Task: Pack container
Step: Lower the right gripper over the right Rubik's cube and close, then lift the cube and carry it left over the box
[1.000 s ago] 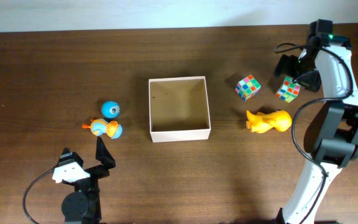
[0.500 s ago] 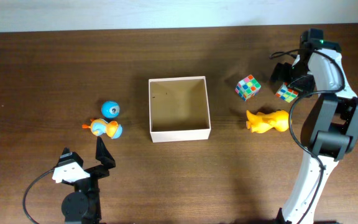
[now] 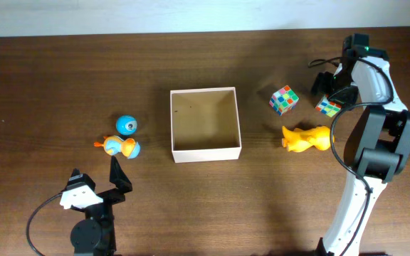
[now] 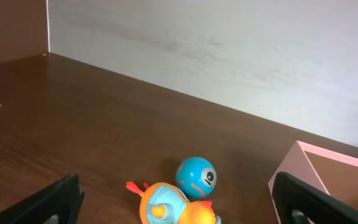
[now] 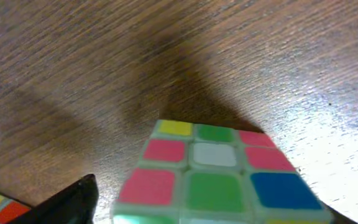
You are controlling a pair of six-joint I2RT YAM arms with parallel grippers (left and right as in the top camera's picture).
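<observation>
Sitting square, container (image 3: 206, 151) opening upward

Even overhead light; soft shadows; glare on table (image 5: 331, 102); right wrist close-up blurred.

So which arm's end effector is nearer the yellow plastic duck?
Right. The right end effector is at the rightmost multicoloured puzzle cube, close by the yellow plastic duck; the left end effector sits far off, beyond the white-walled container.

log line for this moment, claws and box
left claw: open, holds nothing | right claw: at right cube, grip unclear | container: empty
</observation>
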